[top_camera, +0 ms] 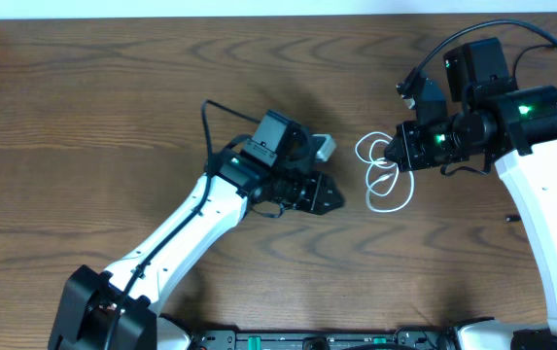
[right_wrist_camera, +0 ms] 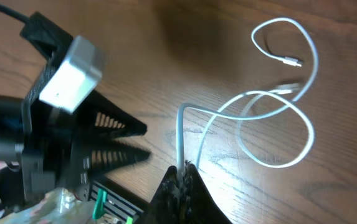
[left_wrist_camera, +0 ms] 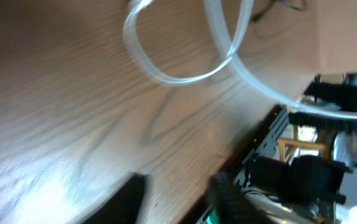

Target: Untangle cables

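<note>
A short white cable [top_camera: 387, 208] hangs in loose overlapping loops above the wooden table between my two arms. My right gripper [top_camera: 396, 154] is shut on one strand of it; in the right wrist view the fingertips [right_wrist_camera: 182, 169] pinch the white cable [right_wrist_camera: 179, 137], which rises from them and runs into the loops, with a small plug end [right_wrist_camera: 293, 61] hanging free. My left gripper [top_camera: 339, 199] sits just left of the loops, open and empty, its jaws apart over bare wood [left_wrist_camera: 181, 186]. Ahead of it hangs a loop of the white cable [left_wrist_camera: 166, 78]. The left gripper [right_wrist_camera: 142, 142] also shows in the right wrist view.
The table's front edge with a black rail and green parts [right_wrist_camera: 113, 199] runs well clear of the left gripper. The right arm's thick black wire [top_camera: 511, 29] arches at the back right. Bare wood stretches to the left and far side.
</note>
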Controlling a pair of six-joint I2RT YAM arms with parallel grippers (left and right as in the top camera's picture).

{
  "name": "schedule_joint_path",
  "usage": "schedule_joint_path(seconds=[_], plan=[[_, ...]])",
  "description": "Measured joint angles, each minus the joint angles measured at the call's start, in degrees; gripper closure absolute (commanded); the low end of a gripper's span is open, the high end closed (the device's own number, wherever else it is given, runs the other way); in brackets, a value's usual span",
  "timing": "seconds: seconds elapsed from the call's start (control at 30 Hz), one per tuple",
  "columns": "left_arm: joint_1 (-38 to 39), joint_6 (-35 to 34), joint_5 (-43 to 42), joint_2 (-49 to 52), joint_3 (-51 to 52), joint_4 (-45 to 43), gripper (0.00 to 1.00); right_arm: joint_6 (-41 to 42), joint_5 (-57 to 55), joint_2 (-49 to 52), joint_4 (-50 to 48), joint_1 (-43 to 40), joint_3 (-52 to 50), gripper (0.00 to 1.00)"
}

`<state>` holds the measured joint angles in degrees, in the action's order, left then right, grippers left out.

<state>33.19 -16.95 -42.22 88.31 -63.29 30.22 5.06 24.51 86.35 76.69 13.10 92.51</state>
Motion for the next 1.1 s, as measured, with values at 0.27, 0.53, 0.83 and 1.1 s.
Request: schedule_joint_path(seconds=[0.27,0.53,0.83,1.1], plan=[[1.2,2.0,-1.0,0.0,0.1,-8.0,0.27,8.2,0.6,0.0,-0.2,0.0,0.0,0.99],[1.2,-0.1,-1.4,0.0,0.1,-9.4,0.24,14.3,4.1,0.0,-2.4,0.0,0.0,0.99],[1.2,-10.8,-3.7,0.0,0.1,-14.3,0.24,19.2,5.1,0.0,-4.9,0.0,-0.1,0.99],[1.2,-8.3,-5.1,0.0,0.1,-16.4,0.28,24.3,5.3,0.0,-8.6,0.0,-0.1,0.99]])
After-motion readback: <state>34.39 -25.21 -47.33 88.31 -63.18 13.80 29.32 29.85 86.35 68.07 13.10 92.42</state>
